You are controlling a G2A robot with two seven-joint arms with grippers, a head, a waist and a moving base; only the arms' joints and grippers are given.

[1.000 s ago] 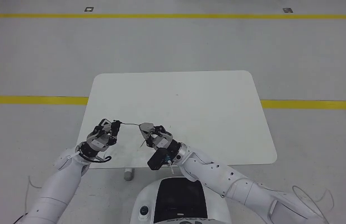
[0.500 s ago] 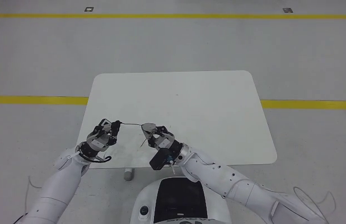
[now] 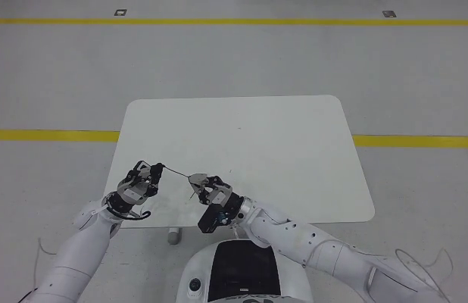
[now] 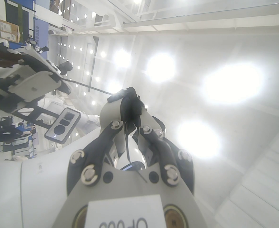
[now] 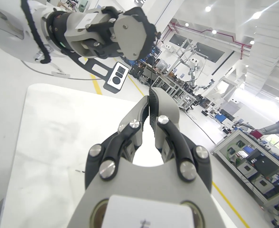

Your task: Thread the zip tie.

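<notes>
Over the table's near-left corner, left gripper and right gripper both pinch the zip tie I am threading; next, I judge, its tail must meet its head slot.

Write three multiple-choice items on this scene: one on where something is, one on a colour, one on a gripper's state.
1. Where is the zip tie?
A) inside a box
B) held between the left gripper and the right gripper
C) hanging from a hook

2. What colour is the zip tie?
A) red
B) yellow
C) black

3. How is the right gripper?
A) wide open
B) shut on the zip tie
C) shut on nothing

Answers: 1 B, the top view shows it spanning both grippers; 2 C, it reads as a thin black line; 3 B, the right wrist view shows the gripper clamped on the strap.
</notes>
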